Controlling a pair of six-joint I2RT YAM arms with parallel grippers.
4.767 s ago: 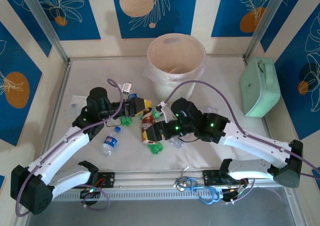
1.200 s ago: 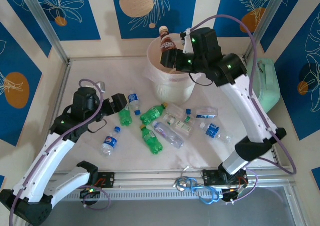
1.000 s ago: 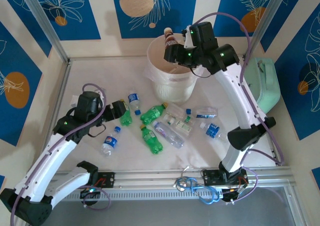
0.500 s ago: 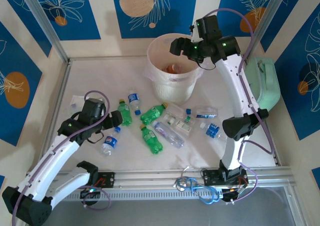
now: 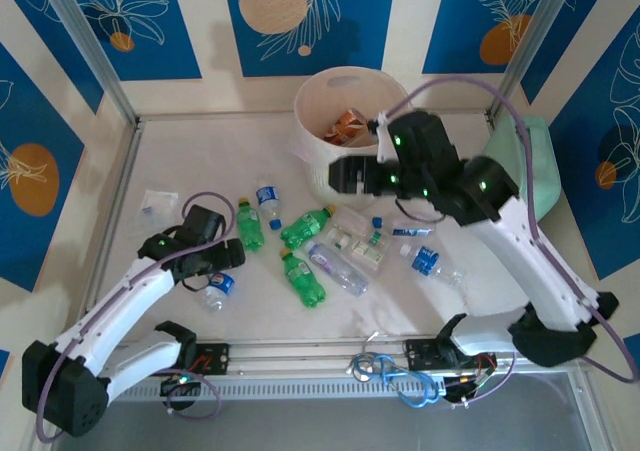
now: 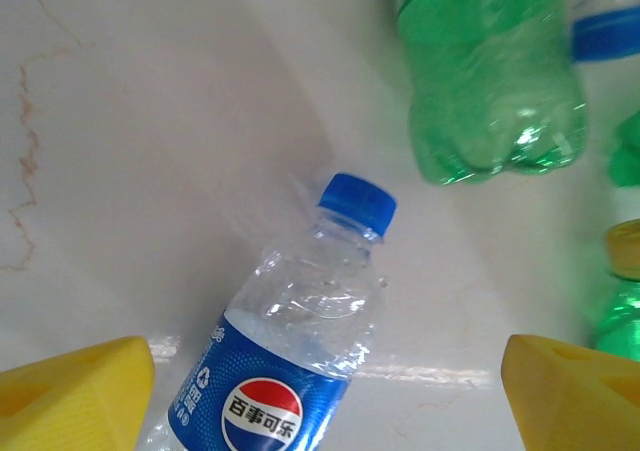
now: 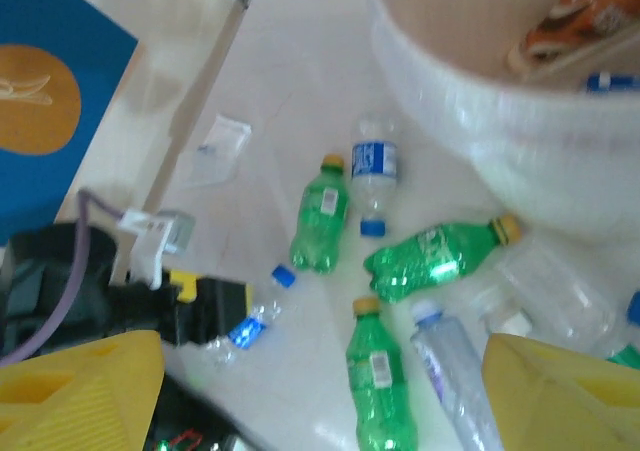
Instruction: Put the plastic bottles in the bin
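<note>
Lying near one bin point(image 5: 303, 111) are three green bottles point(image 5: 248, 227).

- From the top view I get bright, even light. The white table point(image 5: 180, 161) looks slightly washed out, and the shadows on it are soft and faint.
- My left wrist view is crisp on the blue-capped bottle point(image 6: 290, 361), and I can read its label. A pale glare streak lies on the table beside it, and the green bottle point(image 6: 490, 81) at the top is a touch soft.
- My right wrist view is smeared all over. The bin point(image 7: 480, 141), close to the lens, is out of focus and overexposed.
</note>
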